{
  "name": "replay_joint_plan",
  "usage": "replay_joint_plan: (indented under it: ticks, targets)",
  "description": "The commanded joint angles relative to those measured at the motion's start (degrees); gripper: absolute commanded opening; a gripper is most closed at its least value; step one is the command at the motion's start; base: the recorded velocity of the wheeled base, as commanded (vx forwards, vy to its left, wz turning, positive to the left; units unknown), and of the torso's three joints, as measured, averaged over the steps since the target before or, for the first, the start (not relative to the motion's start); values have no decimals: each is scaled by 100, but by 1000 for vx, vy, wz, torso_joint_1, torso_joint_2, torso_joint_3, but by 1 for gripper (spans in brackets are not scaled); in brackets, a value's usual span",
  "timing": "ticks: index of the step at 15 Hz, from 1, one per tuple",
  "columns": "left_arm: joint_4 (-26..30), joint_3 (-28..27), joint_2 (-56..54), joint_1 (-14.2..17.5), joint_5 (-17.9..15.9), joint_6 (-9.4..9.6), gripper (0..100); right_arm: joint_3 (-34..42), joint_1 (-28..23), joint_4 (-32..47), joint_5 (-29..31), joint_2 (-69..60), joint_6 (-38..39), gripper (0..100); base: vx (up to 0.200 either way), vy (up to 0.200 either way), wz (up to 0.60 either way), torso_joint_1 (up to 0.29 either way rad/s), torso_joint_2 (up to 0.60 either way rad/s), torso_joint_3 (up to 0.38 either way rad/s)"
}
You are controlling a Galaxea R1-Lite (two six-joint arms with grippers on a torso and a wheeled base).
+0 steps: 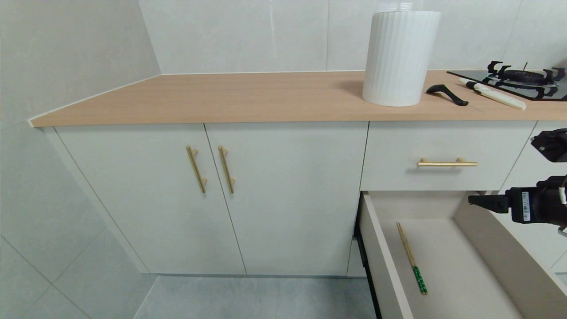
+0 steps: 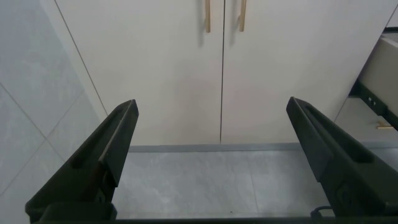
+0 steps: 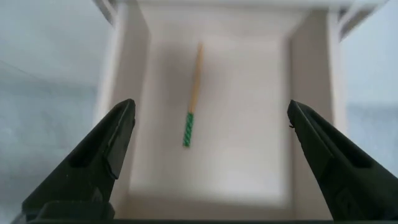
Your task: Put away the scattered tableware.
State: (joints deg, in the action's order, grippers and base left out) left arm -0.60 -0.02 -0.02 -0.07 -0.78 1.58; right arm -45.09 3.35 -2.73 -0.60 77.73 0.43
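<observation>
A pair of wooden chopsticks with green patterned ends is seen lying flat on the floor of the open drawer — the two sticks side by side, nearer the drawer's left wall, with the green ends turned toward its front. Toward the right end of the worktop a curved black utensil is laid flat. A pale knife-like utensil is laid just to its right — apart from it, its dark far end at the edge of the hob.
</observation>
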Motion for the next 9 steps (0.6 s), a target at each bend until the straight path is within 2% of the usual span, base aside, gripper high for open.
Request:
replay_joint_plan:
  ticks: [1,3,6,9]
  targets:
    - [-2,2,2,-1,-1,0,100,9,-89,-8,-72,-522,-51,100,0,0,0,0,0,0]
    - [-2,2,2,-1,-1,0,100,27,-89,-8,-81,-671,-139,100,0,0,0,4,-84,-77]
    - [-2,-6,2,-1,-1,0,100,27,-98,-8,-81,-733,-148,100,0,0,0,27,-203,-308]
    - [-2,2,2,-1,-1,0,100,27,-107,-8,-90,-733,-157,100,0,0,0,71,-525,-347]
